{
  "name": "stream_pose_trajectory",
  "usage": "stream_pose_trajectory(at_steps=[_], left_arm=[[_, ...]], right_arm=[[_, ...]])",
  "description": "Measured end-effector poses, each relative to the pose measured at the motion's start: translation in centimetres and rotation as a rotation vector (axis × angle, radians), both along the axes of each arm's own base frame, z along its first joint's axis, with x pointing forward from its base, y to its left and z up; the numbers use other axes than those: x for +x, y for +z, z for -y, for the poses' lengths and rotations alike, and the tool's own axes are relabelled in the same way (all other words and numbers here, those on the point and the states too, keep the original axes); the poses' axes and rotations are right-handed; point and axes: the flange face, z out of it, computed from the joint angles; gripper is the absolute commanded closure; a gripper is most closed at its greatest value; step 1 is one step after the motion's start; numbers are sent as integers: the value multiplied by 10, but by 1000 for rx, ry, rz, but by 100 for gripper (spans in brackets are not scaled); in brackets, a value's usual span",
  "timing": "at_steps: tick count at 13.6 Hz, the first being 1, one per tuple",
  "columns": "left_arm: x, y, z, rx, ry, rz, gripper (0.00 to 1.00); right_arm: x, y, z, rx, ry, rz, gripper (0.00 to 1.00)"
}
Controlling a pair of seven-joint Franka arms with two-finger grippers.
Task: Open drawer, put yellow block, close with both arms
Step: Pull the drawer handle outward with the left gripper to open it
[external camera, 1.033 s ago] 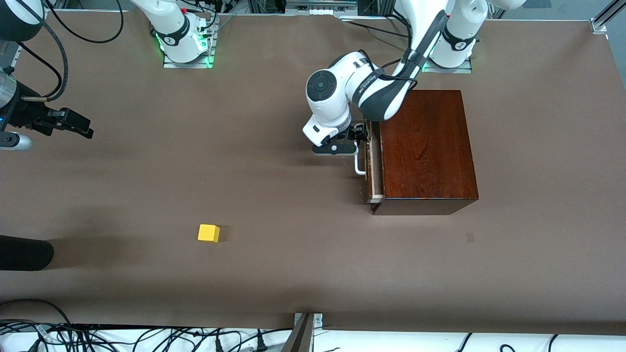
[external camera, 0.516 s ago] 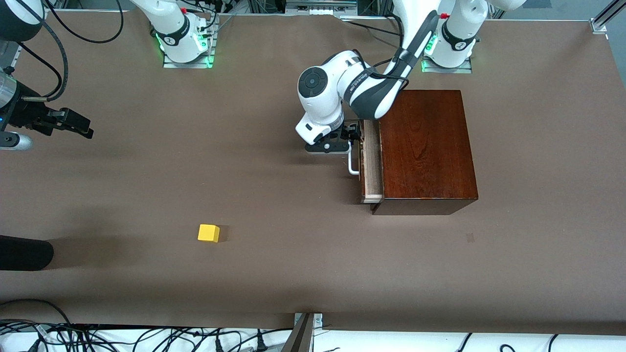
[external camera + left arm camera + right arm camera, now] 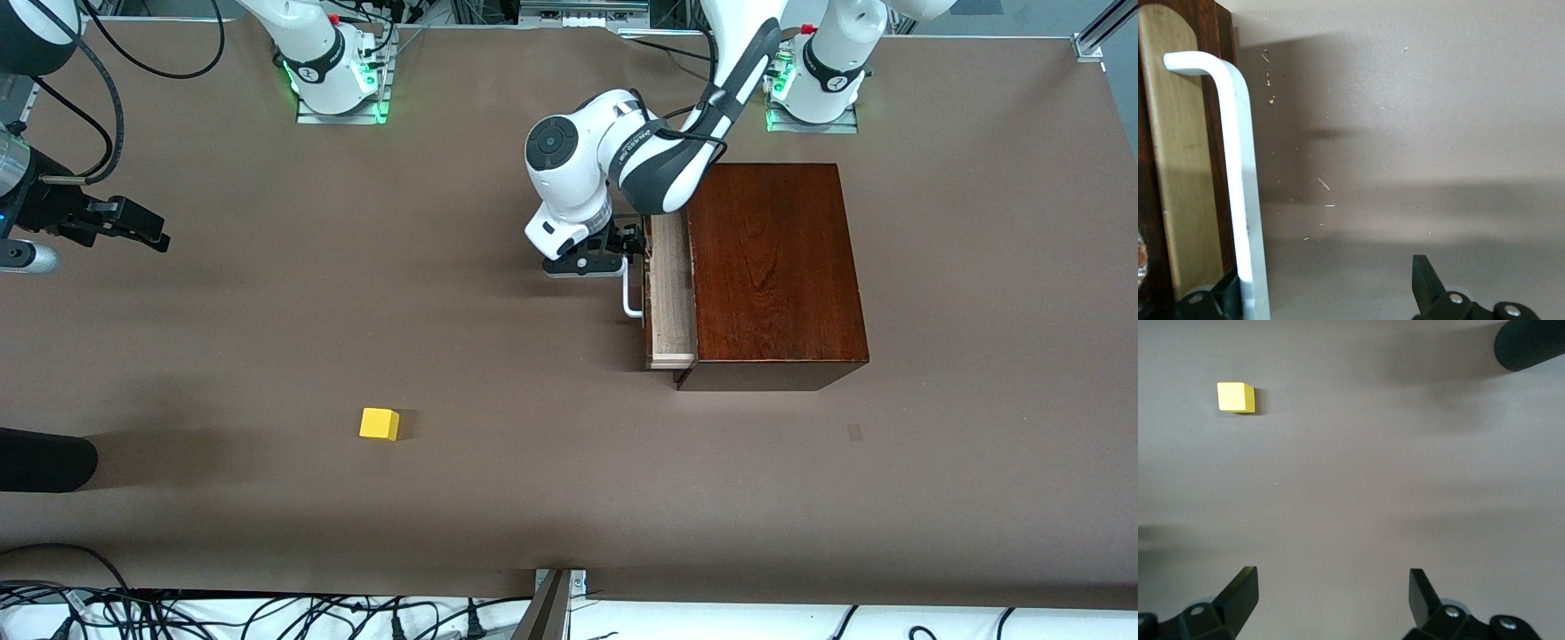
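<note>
The dark mahogany box [image 3: 773, 267] stands toward the left arm's end of the table. Its drawer [image 3: 669, 293] is slid partly out, showing a strip of pale wood. My left gripper [image 3: 622, 247] is open, with one finger hooked inside the white bar handle [image 3: 629, 298]. In the left wrist view that gripper [image 3: 1325, 277] has the handle [image 3: 1245, 187] against one finger. The yellow block [image 3: 380, 424] lies on the table, nearer the front camera and toward the right arm's end. My right gripper [image 3: 133, 227] hangs open and empty over that end; its wrist view [image 3: 1331, 583] shows the block [image 3: 1236, 397].
A black cylindrical object [image 3: 44, 460] reaches in at the table's edge at the right arm's end, also seen in the right wrist view [image 3: 1531, 343]. Cables lie along the table's front edge [image 3: 267, 613]. Brown tabletop lies between block and drawer.
My left gripper has drawn the handle toward the right arm's end, and the drawer has slid farther out of the box. The right arm and the block have not moved.
</note>
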Motion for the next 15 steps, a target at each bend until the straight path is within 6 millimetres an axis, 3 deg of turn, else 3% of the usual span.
stream_pose_trajectory(at_steps=[10,15], left_arm=[[-5,2,19,-10,27,27,0],[-34,8,51,-35,29,36,0]], right_arm=[[0,0,0,0,0,0,0],[0,0,0,0,0,0,0]])
